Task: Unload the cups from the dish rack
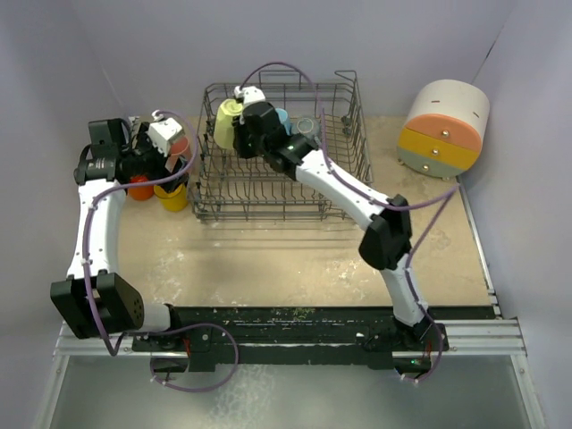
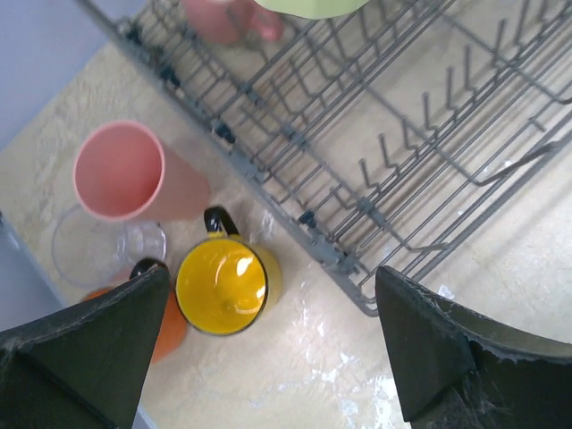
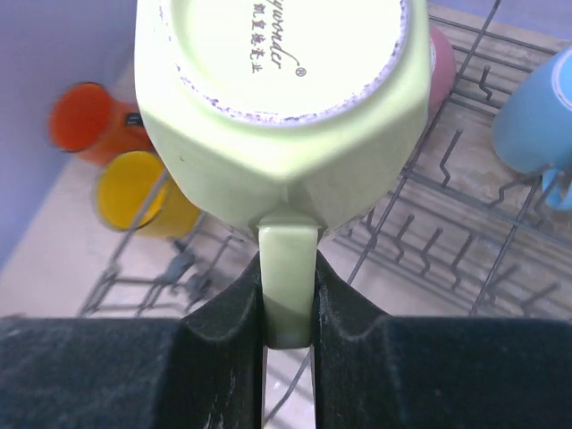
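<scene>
The dark wire dish rack point(image 1: 268, 214) stands at the table's back middle. My right gripper point(image 1: 243, 121) is shut on the handle point(image 3: 288, 277) of a pale yellow-green mug point(image 3: 277, 98), held base toward the camera above the rack's left part point(image 3: 420, 223). A light blue cup point(image 3: 536, 116) and a pink cup point(image 2: 223, 18) sit inside the rack. My left gripper point(image 2: 268, 349) is open and empty above the cups standing left of the rack: a yellow mug point(image 2: 222, 286), a pink tumbler point(image 2: 121, 172), an orange cup point(image 2: 165, 326) and a clear glass point(image 2: 98, 250).
A round white, orange and yellow drawer box point(image 1: 444, 130) stands at the back right. Grey walls close in the table on the left, back and right. The rack's near corner point(image 2: 357, 295) lies close to the yellow mug.
</scene>
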